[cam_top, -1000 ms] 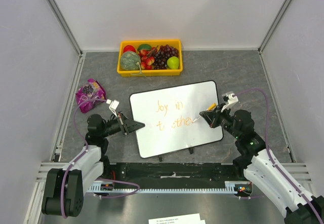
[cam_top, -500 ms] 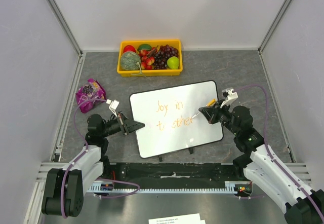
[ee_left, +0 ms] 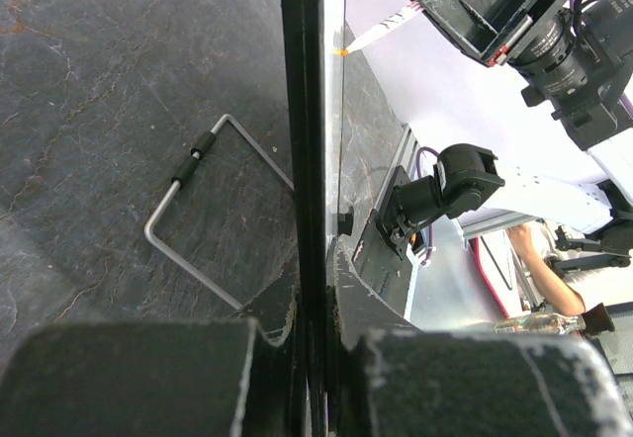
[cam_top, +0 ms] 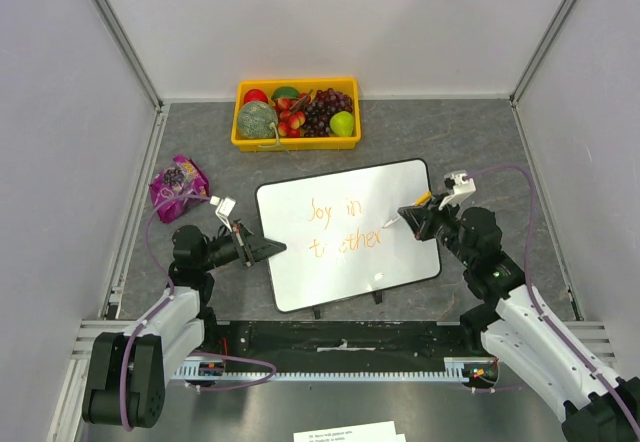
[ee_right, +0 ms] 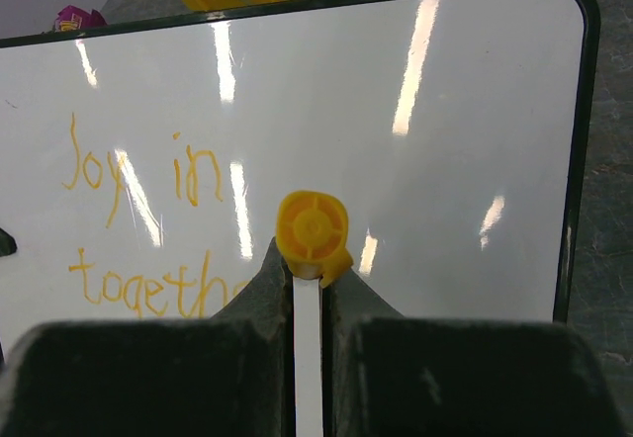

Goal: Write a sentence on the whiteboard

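Observation:
The whiteboard (cam_top: 340, 274) lies tilted in the middle of the mat. The sentence (cam_top: 335, 224) is in orange, "Joy in" above "together". My left gripper (cam_top: 268, 248) is shut on the board's left edge; the left wrist view shows the black frame (ee_left: 302, 111) edge-on between my jaws (ee_left: 313, 308). My right gripper (cam_top: 413, 217) is shut on a white marker with a yellow end (ee_right: 312, 229), its orange tip (cam_top: 386, 226) near the end of the second line. The right wrist view shows the board (ee_right: 455, 140) and the lettering (ee_right: 129, 175) beyond the gripper (ee_right: 309, 277).
A yellow fruit tray (cam_top: 300, 145) stands at the back, a purple bag (cam_top: 178, 184) at the left. A wire stand (ee_left: 198, 219) lies under the board. Grey walls close in both sides. The marker tip also shows in the left wrist view (ee_left: 341, 51).
My right gripper has drawn the marker a little up from the end of the second line. The left gripper and the board have not moved.

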`<state>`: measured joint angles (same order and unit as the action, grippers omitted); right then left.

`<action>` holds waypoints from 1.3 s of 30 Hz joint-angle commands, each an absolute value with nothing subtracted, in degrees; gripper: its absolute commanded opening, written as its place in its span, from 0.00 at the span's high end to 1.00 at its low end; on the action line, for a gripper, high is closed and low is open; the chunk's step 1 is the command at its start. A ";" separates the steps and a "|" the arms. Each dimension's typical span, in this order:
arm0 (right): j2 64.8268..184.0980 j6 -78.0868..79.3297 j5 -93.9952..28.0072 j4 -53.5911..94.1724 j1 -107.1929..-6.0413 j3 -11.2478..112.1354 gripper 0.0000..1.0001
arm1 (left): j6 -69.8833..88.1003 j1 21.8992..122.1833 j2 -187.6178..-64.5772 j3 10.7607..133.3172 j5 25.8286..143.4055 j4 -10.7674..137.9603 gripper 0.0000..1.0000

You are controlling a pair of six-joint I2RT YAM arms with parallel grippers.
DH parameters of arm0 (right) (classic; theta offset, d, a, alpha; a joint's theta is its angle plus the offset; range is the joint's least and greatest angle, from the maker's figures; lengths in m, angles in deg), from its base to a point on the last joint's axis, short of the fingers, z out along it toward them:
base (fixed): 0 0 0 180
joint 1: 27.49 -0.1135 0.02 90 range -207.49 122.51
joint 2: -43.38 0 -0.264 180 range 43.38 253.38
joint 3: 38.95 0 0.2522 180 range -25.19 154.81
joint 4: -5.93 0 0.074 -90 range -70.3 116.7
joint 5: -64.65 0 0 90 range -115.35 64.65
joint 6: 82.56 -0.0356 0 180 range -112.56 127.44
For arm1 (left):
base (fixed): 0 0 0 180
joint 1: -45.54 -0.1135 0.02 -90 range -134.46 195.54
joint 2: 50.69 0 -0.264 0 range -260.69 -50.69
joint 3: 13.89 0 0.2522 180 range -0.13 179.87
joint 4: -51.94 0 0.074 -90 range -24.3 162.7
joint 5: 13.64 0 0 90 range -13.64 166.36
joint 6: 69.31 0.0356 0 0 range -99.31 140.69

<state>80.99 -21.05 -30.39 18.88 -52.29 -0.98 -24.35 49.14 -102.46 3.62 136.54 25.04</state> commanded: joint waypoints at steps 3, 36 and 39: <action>77.84 -19.19 -29.66 24.00 -52.28 -1.89 1.00 | -19.30 49.15 -102.72 2.15 136.83 23.78 0.98; 78.54 -20.43 -27.90 23.38 -52.28 -1.19 1.00 | -19.39 49.15 -102.72 2.15 136.82 23.78 0.98; 77.22 -19.99 -28.16 25.40 -52.27 -1.98 1.00 | -19.30 49.06 -102.72 2.24 136.91 23.78 0.98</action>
<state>78.56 -21.08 -28.16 23.66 -52.29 -0.57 -24.35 49.14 -102.46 3.62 136.56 24.93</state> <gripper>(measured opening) 0.080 0.083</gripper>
